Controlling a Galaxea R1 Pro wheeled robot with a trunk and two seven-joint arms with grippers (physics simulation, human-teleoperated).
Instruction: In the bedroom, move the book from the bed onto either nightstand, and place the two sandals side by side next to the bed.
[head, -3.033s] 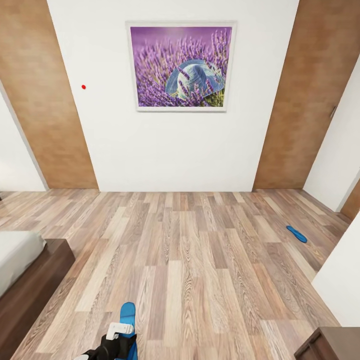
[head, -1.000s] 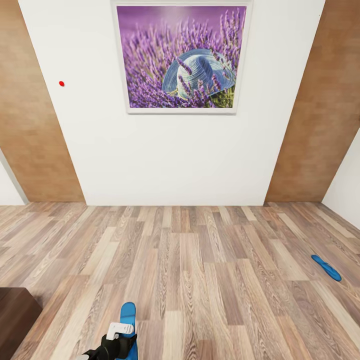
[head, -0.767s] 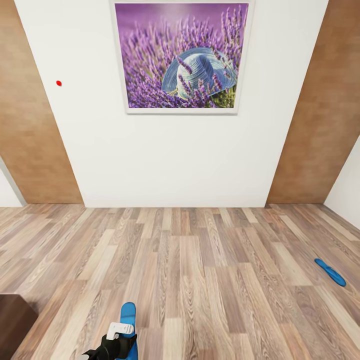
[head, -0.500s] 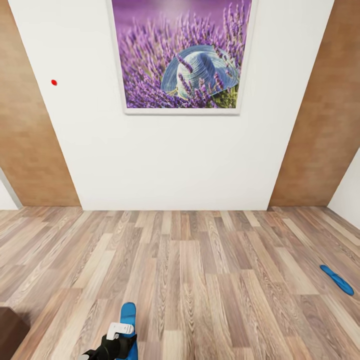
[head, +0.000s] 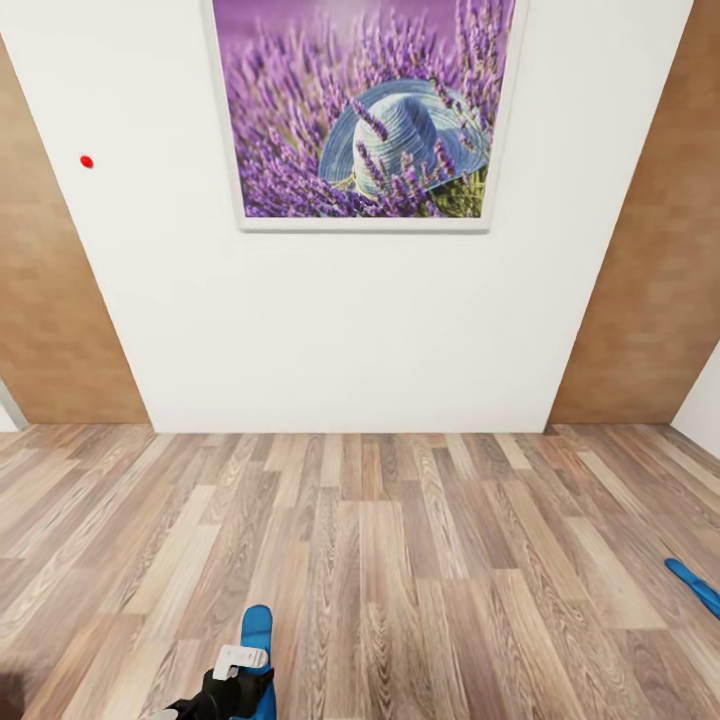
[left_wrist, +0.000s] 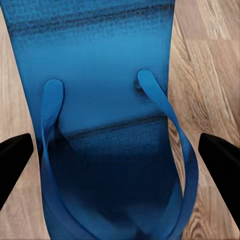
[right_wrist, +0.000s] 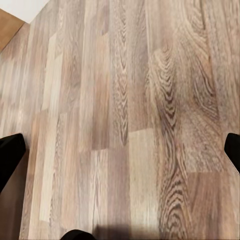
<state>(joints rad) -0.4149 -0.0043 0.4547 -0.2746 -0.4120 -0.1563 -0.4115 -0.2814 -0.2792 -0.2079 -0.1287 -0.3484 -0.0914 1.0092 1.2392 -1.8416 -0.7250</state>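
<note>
One sandal (left_wrist: 107, 130) between left tool (left_wrist: 120, 155) fingers

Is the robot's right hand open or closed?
Open. In the right wrist view, the right gripper has its dark fingers far apart, bare wood floor between.

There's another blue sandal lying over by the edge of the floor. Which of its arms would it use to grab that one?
Probably the right. The left gripper already holds one sandal, while the right gripper has only bare wood floor between its fingers. The other sandal also lies on the robot's right side.

Wood floor (head: 400, 560); blue sandal (head: 694, 586) on it.
</note>
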